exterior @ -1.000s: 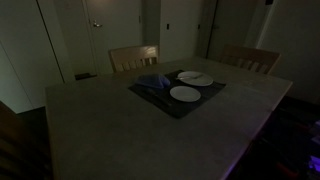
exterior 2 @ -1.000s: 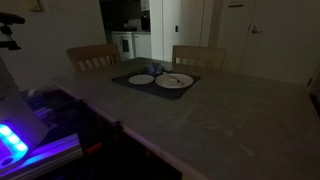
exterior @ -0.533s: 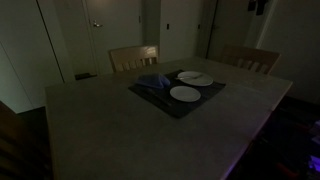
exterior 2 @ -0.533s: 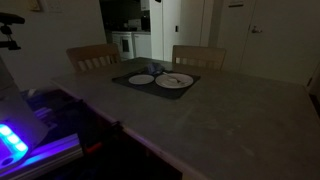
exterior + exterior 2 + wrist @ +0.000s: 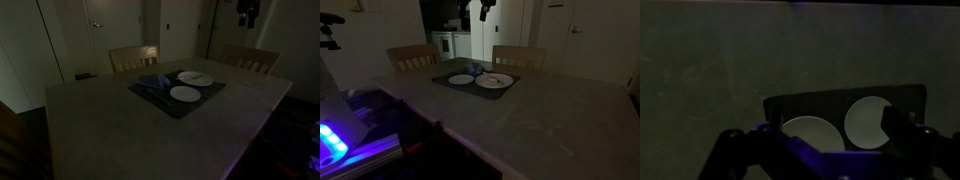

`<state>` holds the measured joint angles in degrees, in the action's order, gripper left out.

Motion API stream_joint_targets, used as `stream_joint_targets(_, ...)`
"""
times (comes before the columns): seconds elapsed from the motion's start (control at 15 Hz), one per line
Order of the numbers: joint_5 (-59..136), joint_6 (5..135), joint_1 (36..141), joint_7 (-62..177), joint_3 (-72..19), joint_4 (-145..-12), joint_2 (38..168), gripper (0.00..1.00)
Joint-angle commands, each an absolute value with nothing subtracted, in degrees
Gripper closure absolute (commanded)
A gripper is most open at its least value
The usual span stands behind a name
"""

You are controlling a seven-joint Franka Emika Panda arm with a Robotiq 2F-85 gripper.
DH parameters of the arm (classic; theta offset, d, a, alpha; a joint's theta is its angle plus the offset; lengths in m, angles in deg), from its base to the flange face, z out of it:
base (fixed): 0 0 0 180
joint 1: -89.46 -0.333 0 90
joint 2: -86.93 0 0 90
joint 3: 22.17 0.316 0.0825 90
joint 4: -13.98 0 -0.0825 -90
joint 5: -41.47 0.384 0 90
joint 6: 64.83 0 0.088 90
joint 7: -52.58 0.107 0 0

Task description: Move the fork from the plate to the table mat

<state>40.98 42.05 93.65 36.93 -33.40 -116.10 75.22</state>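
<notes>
A dark table mat lies on the far half of the table and carries two white plates. In an exterior view a thin fork lies across the larger plate, with the smaller plate beside it. The fork is too dim to make out in the wrist view, where the mat and both plates show. My gripper hangs high above the far side of the table, well above the plates; it also shows in an exterior view. Its fingers are spread apart and empty.
A blue cloth lies bunched on the mat next to the plates. Two wooden chairs stand at the far edge of the table. The room is very dark. A blue-lit device sits beside the table.
The gripper has come down into view at the top of both exterior views. Plates, fork and mat have not moved.
</notes>
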Motion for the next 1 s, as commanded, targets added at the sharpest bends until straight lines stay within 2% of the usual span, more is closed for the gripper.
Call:
stream_joint_targets(0.0, 42.79, 44.84, 94.65, 35.69, -33.27, -114.94, 79.74, 0.00)
stream_joint_targets(0.53, 44.75, 45.85, 95.06, 35.65, -32.53, -115.60, 81.18, 0.00)
stream_joint_targets(0.73, 43.62, 51.13, 94.60, 39.81, -31.43, -115.79, 82.43, 0.00)
stream_joint_targets(0.93, 42.72, 62.64, 94.30, 46.98, -29.82, -116.35, 85.14, 0.00)
